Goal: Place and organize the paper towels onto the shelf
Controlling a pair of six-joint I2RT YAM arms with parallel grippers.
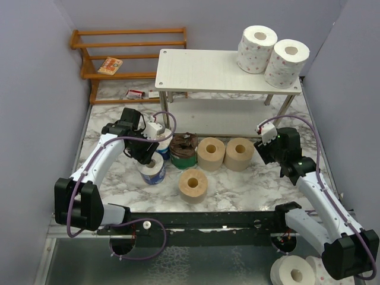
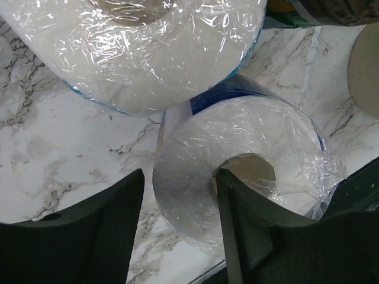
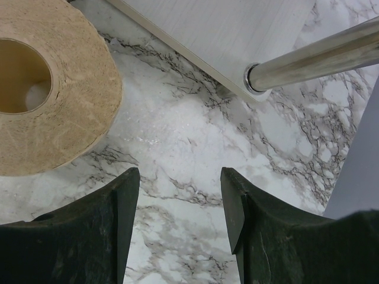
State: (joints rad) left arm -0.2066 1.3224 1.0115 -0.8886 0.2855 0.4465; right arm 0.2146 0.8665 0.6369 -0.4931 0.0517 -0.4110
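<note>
The pale shelf (image 1: 208, 71) stands at the back. Two white pink-dotted rolls (image 1: 257, 47) (image 1: 287, 62) sit on its top right. Two blue-wrapped rolls (image 1: 154, 171) (image 1: 163, 141), a dark brown roll (image 1: 183, 149) and three tan rolls (image 1: 211, 153) (image 1: 239, 153) (image 1: 193, 185) stand on the marble. My left gripper (image 1: 144, 154) is open over the nearer blue-wrapped roll (image 2: 237, 130). In the left wrist view the gripper (image 2: 177, 201) has one finger in the core and the other outside the roll's wall, with a gap. My right gripper (image 1: 265, 147) (image 3: 180, 201) is open and empty above bare marble, right of a tan roll (image 3: 53, 89).
An orange slatted rack (image 1: 127, 44) at the back left holds an orange packet (image 1: 110, 65). A small red-and-white box (image 1: 136, 94) lies by it. The shelf's lower board (image 3: 225, 29) and a metal leg (image 3: 314, 59) are just beyond my right gripper. More white rolls (image 1: 294, 273) lie below the table's near edge.
</note>
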